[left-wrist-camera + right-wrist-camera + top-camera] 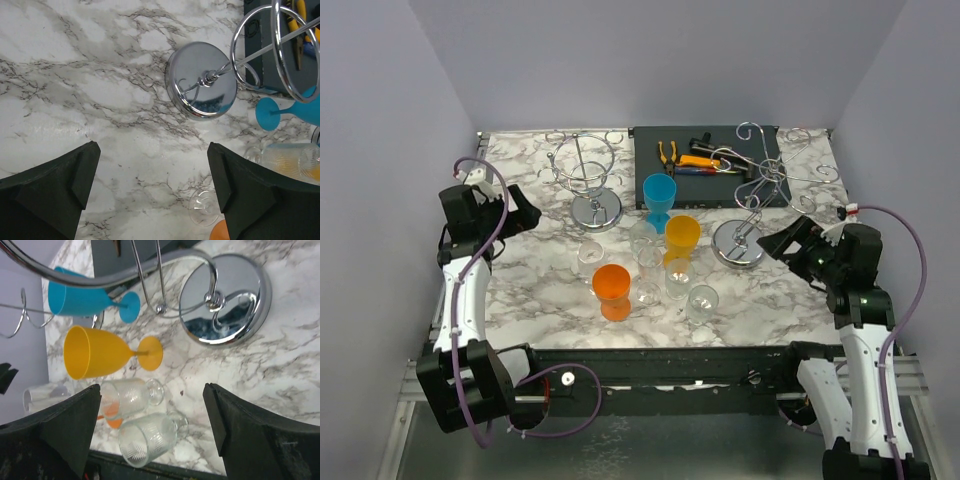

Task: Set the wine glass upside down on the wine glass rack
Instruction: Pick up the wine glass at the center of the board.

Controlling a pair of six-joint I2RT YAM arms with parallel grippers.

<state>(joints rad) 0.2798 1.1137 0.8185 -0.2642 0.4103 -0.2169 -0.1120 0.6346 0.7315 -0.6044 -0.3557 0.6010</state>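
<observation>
I read the left claw (pixel 152 150) as wide and empty over the counter (pixel 75 75), near the left rack (pixel 202 80). Right claw (pixel 152 390) wide too, gripping nothing. Clear wine glass (pixel 150 437) stands on the counter under it, near the right rack (pixel 225 300).

White links and black joint housings on left arm (pixel 460 300) and right arm (pixel 865 380). A purple cable (pixel 924 270) loops along each. Matte black, wedge-shaped fingers (pixel 55 195).
</observation>
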